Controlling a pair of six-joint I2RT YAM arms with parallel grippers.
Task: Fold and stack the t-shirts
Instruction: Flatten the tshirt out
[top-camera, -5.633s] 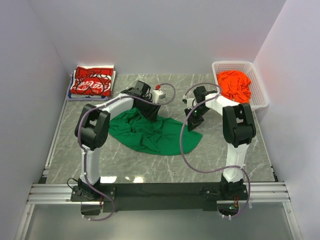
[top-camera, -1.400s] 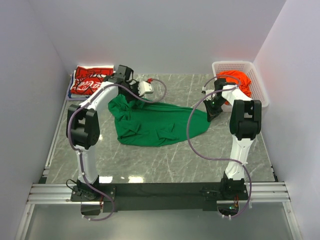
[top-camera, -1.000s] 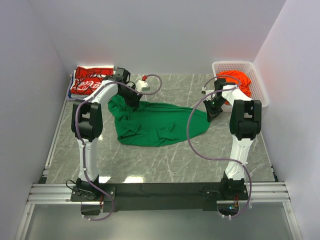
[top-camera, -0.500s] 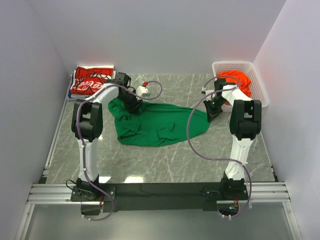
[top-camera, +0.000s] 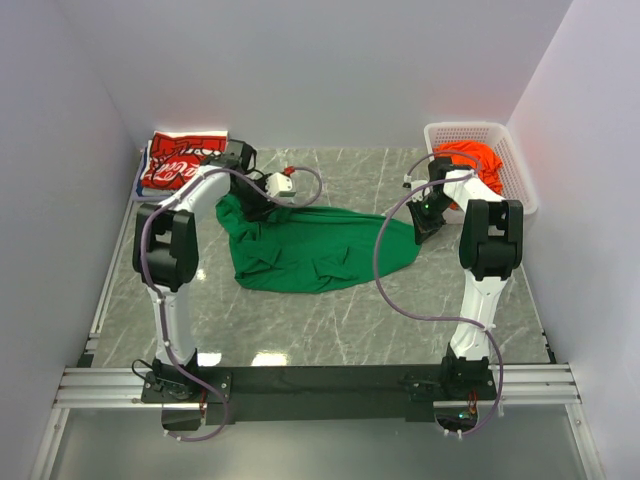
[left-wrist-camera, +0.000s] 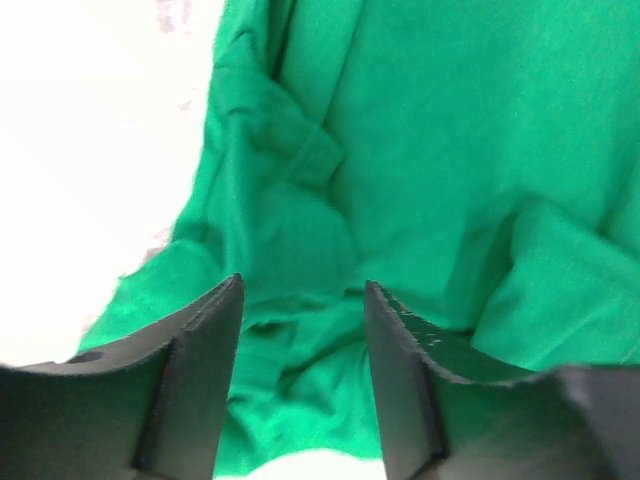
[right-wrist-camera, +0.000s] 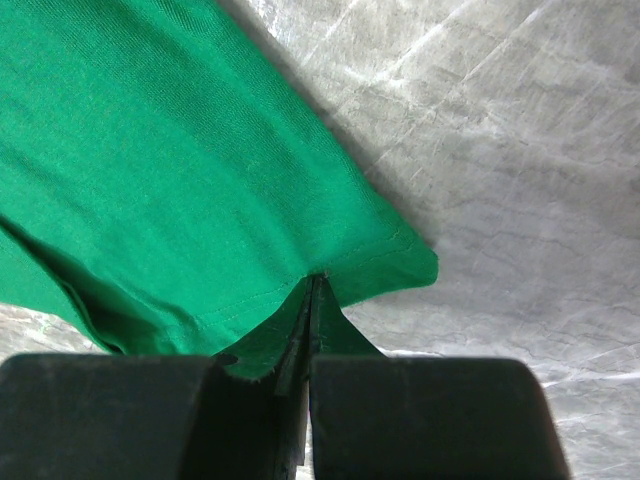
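Grey marbled tabletop (top-camera: 330, 320) inside plain white walls. The green t-shirt (top-camera: 320, 248) lies spread and rumpled across its middle, between my two arms. My left fingers (left-wrist-camera: 200, 380) stand parted above the shirt's far left corner, with crumpled green cloth showing in the gap and nothing gripped. My right fingers (right-wrist-camera: 400, 420) are pressed together on the hem at the shirt's right tip, a small bit of fabric pinched between them just over the stone. The red t-shirt (top-camera: 185, 165) with white print sits folded in the far left corner. The orange t-shirt (top-camera: 475, 168) lies bunched in the white mesh basket (top-camera: 520, 195) at far right.
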